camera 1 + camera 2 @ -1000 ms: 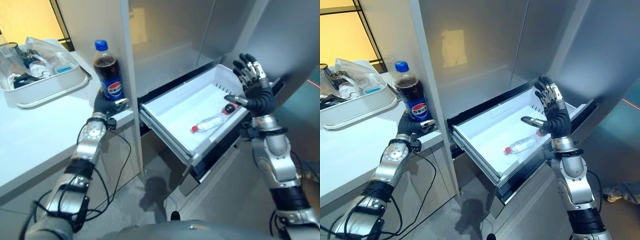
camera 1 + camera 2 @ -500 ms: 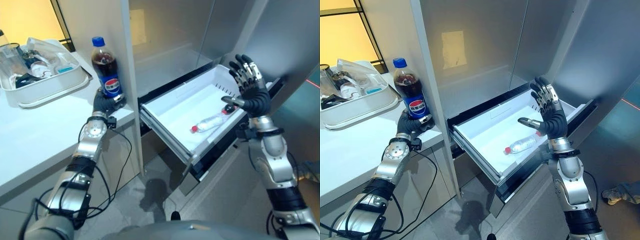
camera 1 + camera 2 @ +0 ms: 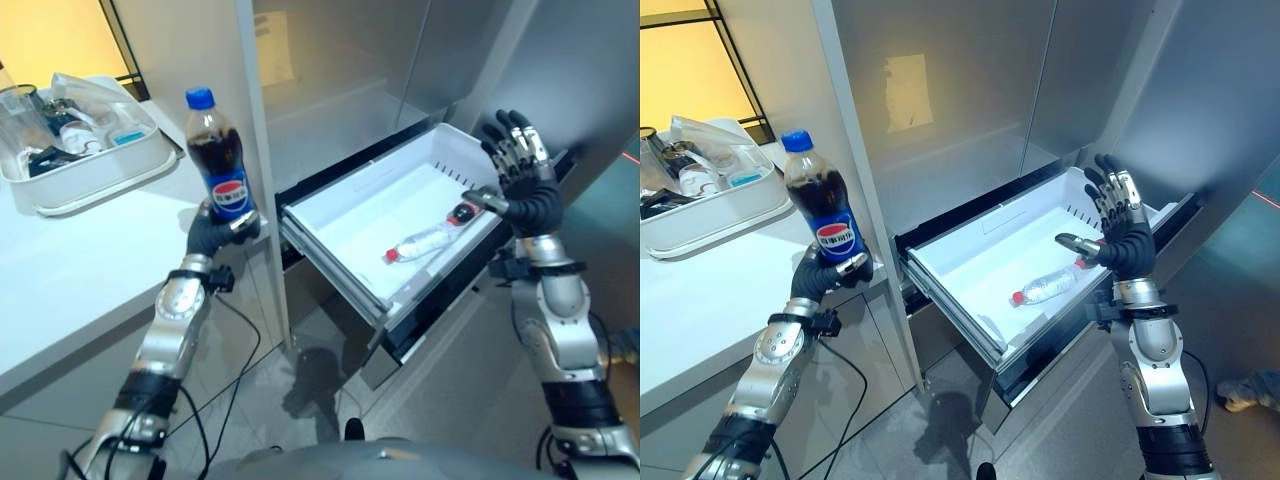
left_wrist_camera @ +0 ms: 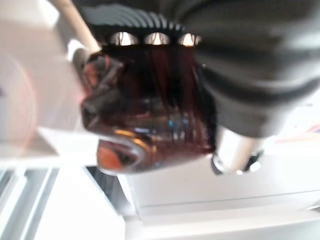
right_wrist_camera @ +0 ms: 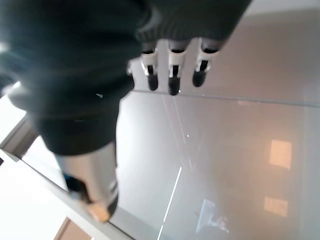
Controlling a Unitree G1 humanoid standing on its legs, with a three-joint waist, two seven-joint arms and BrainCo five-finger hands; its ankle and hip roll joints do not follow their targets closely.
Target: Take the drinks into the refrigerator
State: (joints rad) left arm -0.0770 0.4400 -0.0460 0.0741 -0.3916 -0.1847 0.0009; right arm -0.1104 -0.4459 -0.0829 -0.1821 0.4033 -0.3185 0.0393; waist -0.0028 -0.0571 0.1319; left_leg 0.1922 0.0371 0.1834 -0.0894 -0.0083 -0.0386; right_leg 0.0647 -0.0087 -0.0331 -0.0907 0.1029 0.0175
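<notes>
Left hand [image 3: 212, 232]: I see fingers curled round the cola bottle [image 3: 218, 160], upright above them.
Right hand [image 3: 522, 180]: fingers spread, beside the open drawer [image 3: 345, 235].

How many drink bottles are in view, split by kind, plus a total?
Cola bottle, blue cap, held upright in the left hand beside the counter edge: 1
Clear water bottle, red cap, lying in the open white drawer: 1
Dark cola bottle, red label, lying in the open white drawer: 1
Total: 3
The right hand is open above the drawer's far corner and holds nothing.

Blue-capped cola bottle [image 3: 220, 157] upright, clear red-capped water bottle [image 3: 420, 243] lying in white drawer [image 3: 345, 232]
</notes>
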